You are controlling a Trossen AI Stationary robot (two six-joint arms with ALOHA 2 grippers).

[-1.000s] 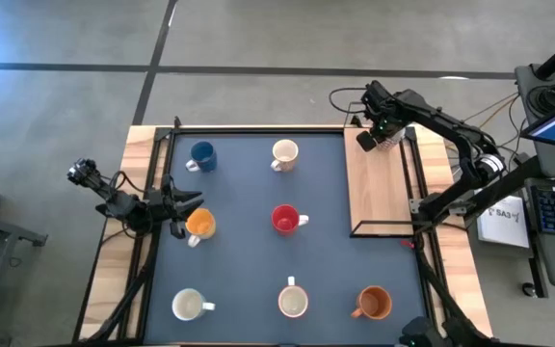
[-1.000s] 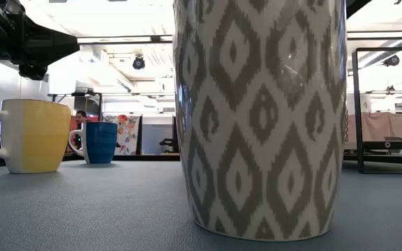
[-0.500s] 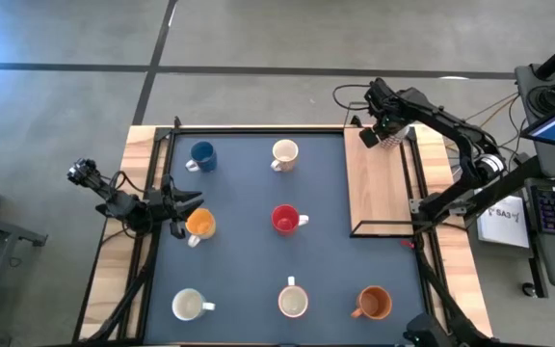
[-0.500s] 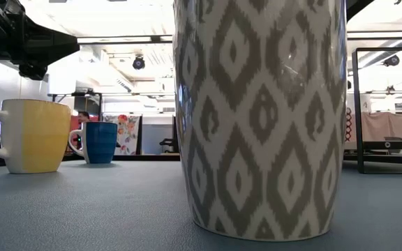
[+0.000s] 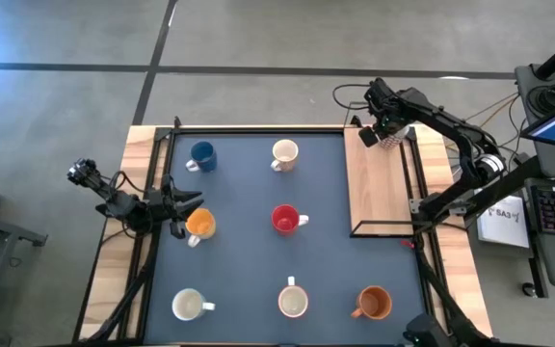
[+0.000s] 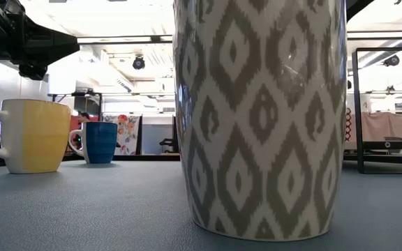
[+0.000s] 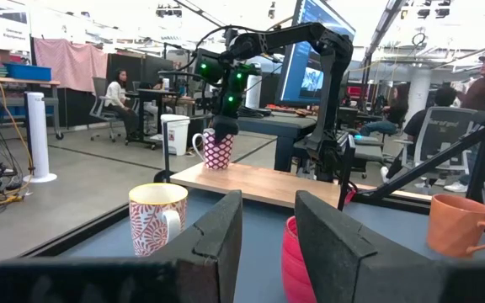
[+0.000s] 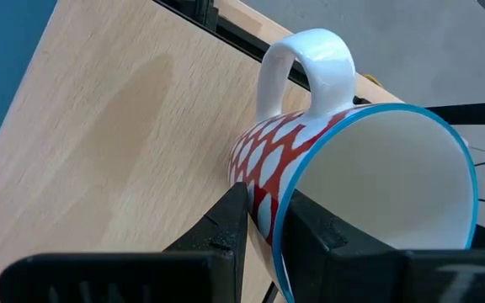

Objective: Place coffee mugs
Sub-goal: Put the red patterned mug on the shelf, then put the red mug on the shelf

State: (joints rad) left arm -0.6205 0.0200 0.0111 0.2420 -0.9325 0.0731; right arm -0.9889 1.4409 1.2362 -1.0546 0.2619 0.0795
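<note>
Right gripper (image 5: 382,135) at far corner of pale wood board (image 5: 378,193), fingers pinched on rim of red-patterned white mug (image 8: 335,168): glossy ceramic, blue lip, looped handle, nothing inside. Left gripper (image 5: 183,210) at left mat edge, jaws parted, just beside orange mug (image 5: 200,225); holds nothing. On dark blue mat (image 5: 249,280): blue mug (image 5: 202,155), cream mug (image 5: 284,153), red mug (image 5: 284,219), white mug (image 5: 189,306), patterned mug (image 5: 293,302), second orange mug (image 5: 374,303). All round, side handles, upright; visible insides look empty.

patterned mug (image 6: 260,118) top cropped (low view) | red mug (image 7: 297,261) half-hidden
</note>
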